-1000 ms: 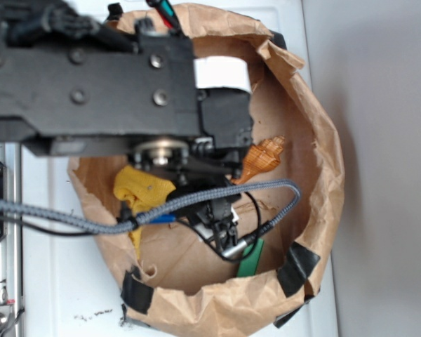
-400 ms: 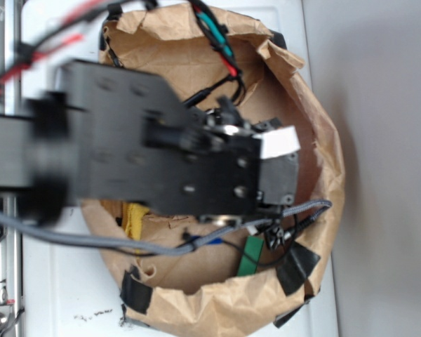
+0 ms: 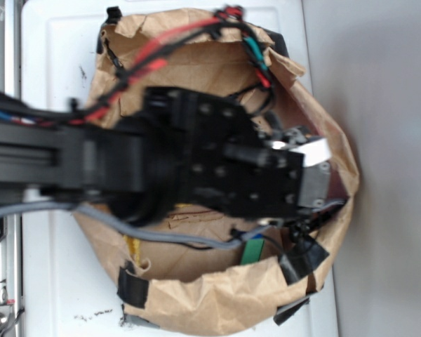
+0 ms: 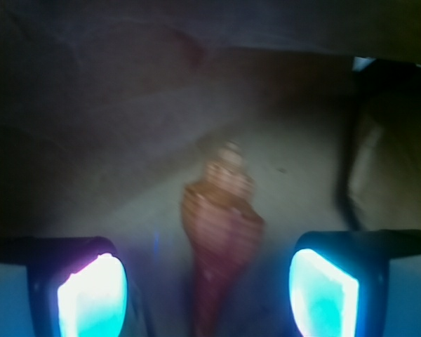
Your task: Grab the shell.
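Wrist view: shell point(image 4: 221, 225) blurred, lying on brown paper floor between two glowing fingertips point(image 4: 92, 295), touching neither. Gripper point(image 4: 209, 298) spread wide, empty. Exterior view: black arm point(image 3: 196, 165) covers most of paper bag point(image 3: 217, 302) interior; shell hidden beneath it. Green block point(image 3: 252, 251) visible near bag's lower wall. Bag sits on white tabletop point(image 3: 63, 63).

The scene is viewed from directly overhead by the exterior camera, at some distance, taking in the whole paper bag point(image 3: 217, 302). The wrist view is taken close, facing the bag's floor. The bag's interior is shared by both.
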